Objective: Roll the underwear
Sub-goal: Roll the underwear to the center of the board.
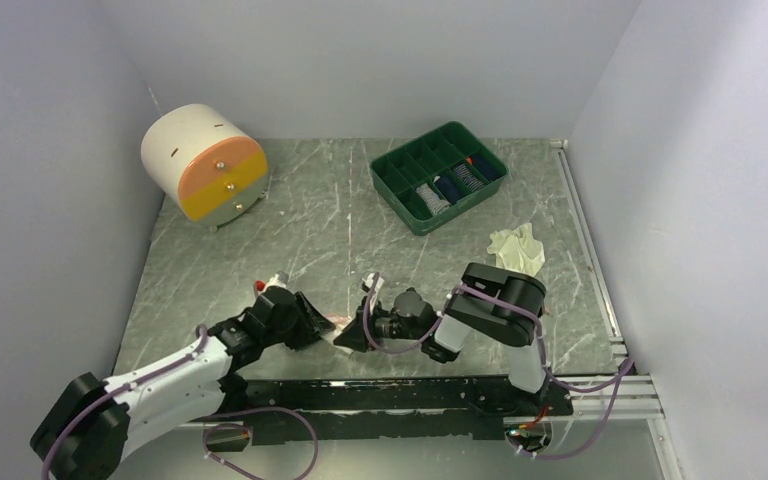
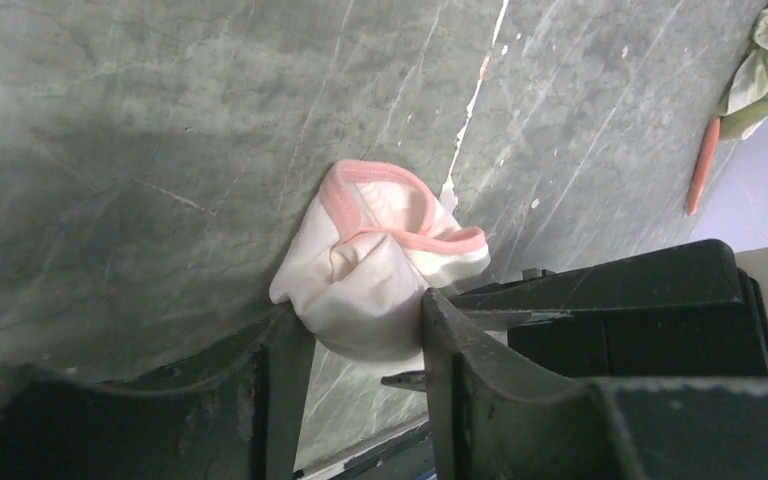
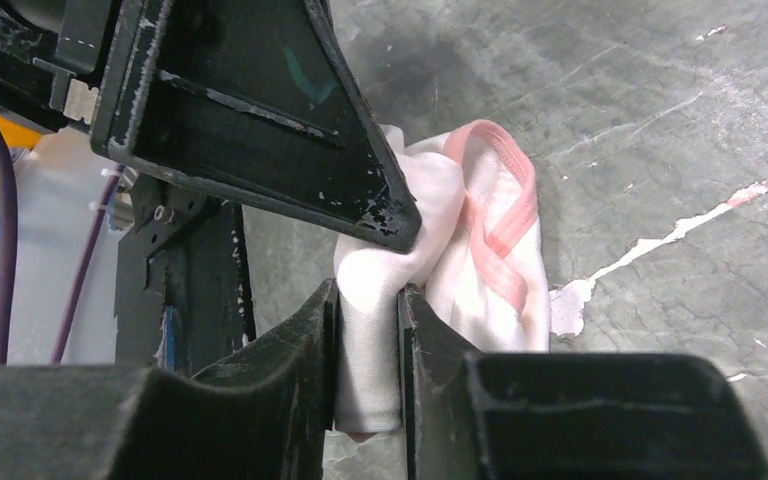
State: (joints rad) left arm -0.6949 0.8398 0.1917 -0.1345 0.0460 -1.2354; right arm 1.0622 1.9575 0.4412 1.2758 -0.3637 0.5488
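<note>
We're down at the near middle of the table point(image 1: 260, 230), both arms meeting. The left gripper point(image 2: 360, 325) clasps the bunched pink-trimmed underwear point(image 2: 380, 265) resting on the table, and the right gripper point(image 3: 368, 300) pinches a fold of it. We'd call it a loose bundle, not a tidy roll. The cream underwear point(image 1: 517, 248) lies crumpled at the right, not begun.

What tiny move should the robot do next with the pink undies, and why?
Probably the right pincer should turn its pinched edge under: the pink-trimmed underwear, also held by the left pincer, looks bunched, its pink trim loose.
</note>
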